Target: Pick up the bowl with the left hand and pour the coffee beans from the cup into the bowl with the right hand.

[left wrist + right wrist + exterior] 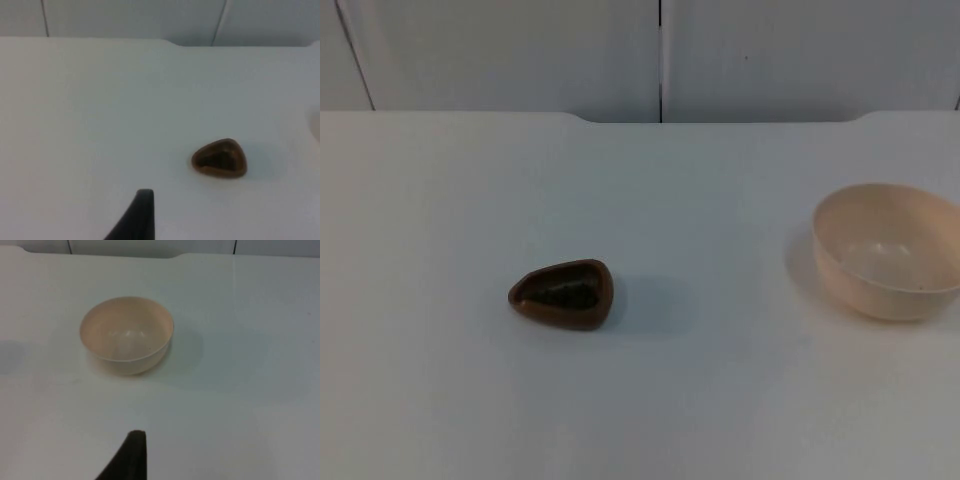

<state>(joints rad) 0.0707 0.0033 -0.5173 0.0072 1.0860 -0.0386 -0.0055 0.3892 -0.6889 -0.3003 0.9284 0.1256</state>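
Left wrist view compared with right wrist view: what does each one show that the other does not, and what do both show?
Only the left wrist view shows the brown cup, standing upright with dark beans inside. Only the right wrist view shows the whole cream bowl, upright and nearly empty. Both share the white table ending at the grey wall, and one black fingertip of that arm's claw.

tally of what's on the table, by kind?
Bowls: 1, cream bowl, upright and apparently empty.
Cups: 1, brown cup, dark contents that look like coffee beans.
Total: 2, standing well apart on the white table.
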